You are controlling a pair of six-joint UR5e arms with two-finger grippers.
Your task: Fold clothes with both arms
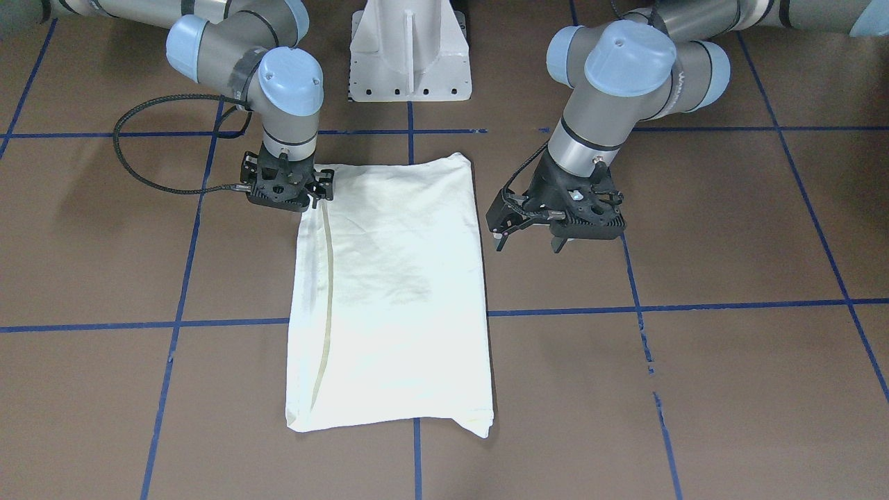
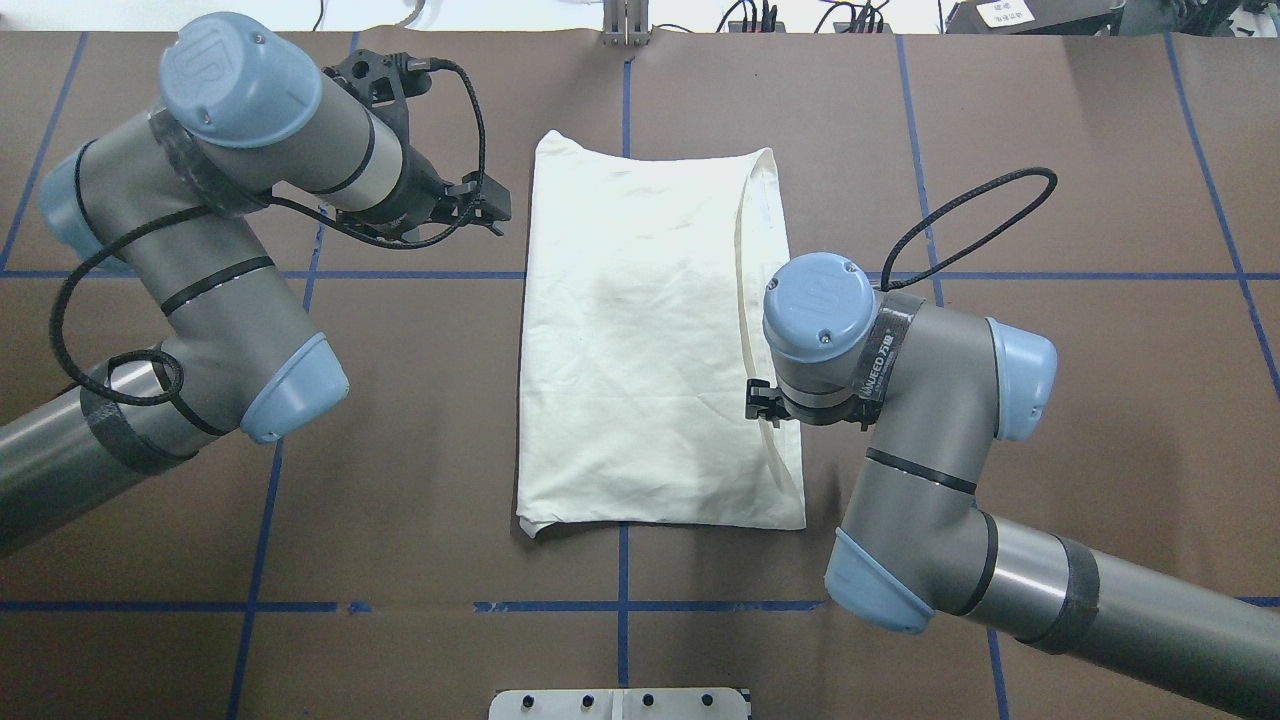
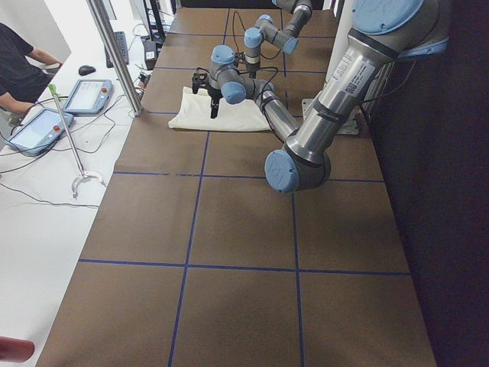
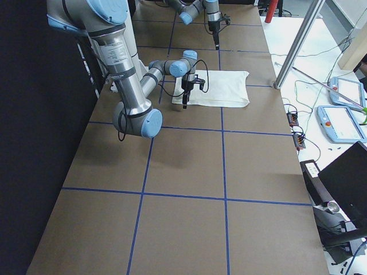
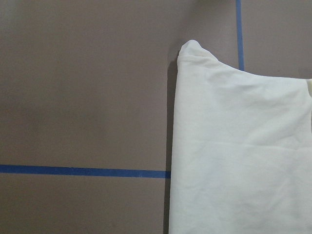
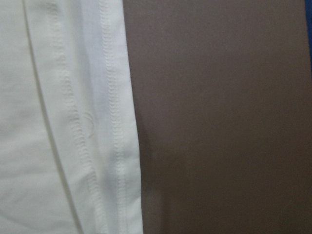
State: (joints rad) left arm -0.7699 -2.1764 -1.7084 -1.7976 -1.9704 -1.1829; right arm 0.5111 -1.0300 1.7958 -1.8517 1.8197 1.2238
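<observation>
The folded cream-white shirt (image 1: 396,292) lies flat between the grippers, the left gripper (image 1: 528,242) spread-fingered just beside one edge, the right gripper (image 1: 292,191) over the opposite hem, its fingers open. The next fold likely calls for pinching both edges.

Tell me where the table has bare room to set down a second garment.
Crowded: both long sides of the shirt, where the right gripper and left gripper stand. Bare: the narrow strip of table on the operators' side of the shirt, and the outer squares beyond both grippers.
</observation>
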